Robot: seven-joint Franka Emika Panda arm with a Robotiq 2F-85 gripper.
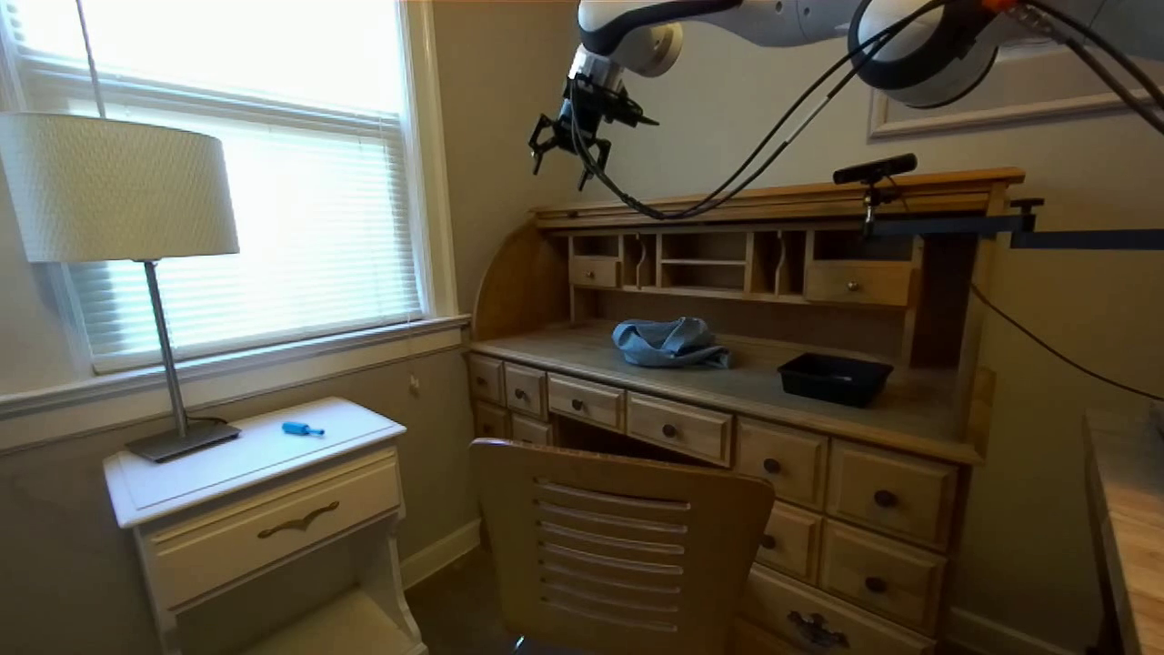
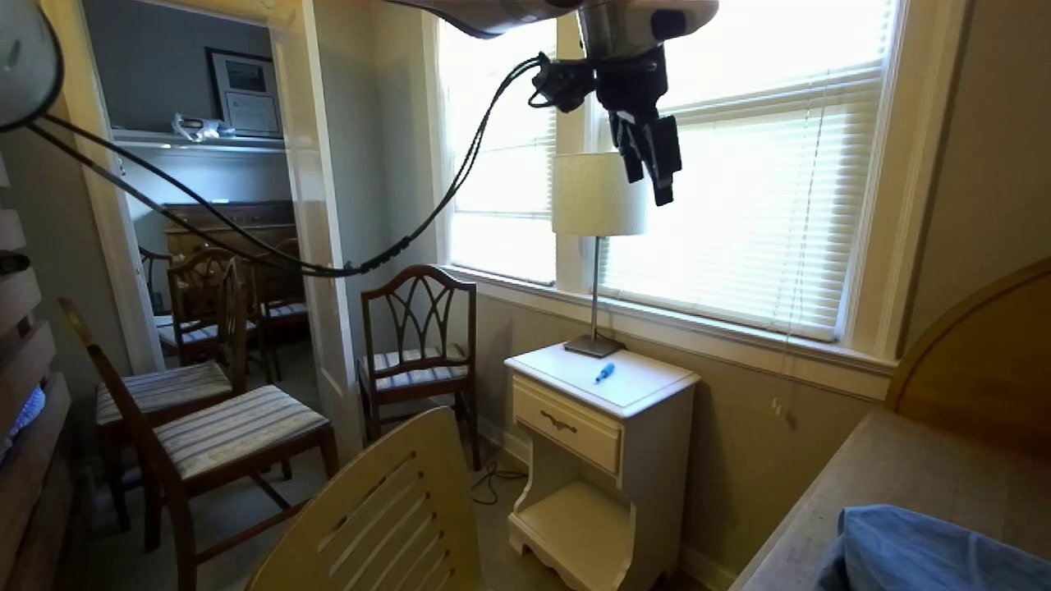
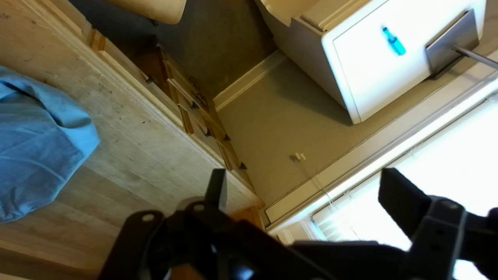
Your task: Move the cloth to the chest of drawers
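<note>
The light blue cloth (image 1: 668, 344) lies crumpled on the desktop of the chest of drawers (image 1: 891, 468), a wooden roll-top desk with pigeonholes and knobbed drawers. In an exterior view, only part of the cloth (image 2: 936, 554) shows at the lower right corner. My gripper (image 1: 559, 179) hangs in the air, higher than the desk's top, apart from the cloth. Seen from the wrist, the gripper (image 3: 303, 171) stands open with its fingers wide apart and nothing between them. The cloth (image 3: 39, 151) sits at the left of that view, cut off by its edge, on the desktop (image 3: 128, 155).
A black tray (image 1: 835, 378) rests on the desktop, right of the cloth. A wooden chair (image 1: 627, 546) stands in front of the drawers. The white nightstand (image 1: 264, 468) carries a lamp (image 1: 127, 186) and a small blue object (image 1: 302, 428). A camera (image 1: 875, 169) on an arm juts over the desk.
</note>
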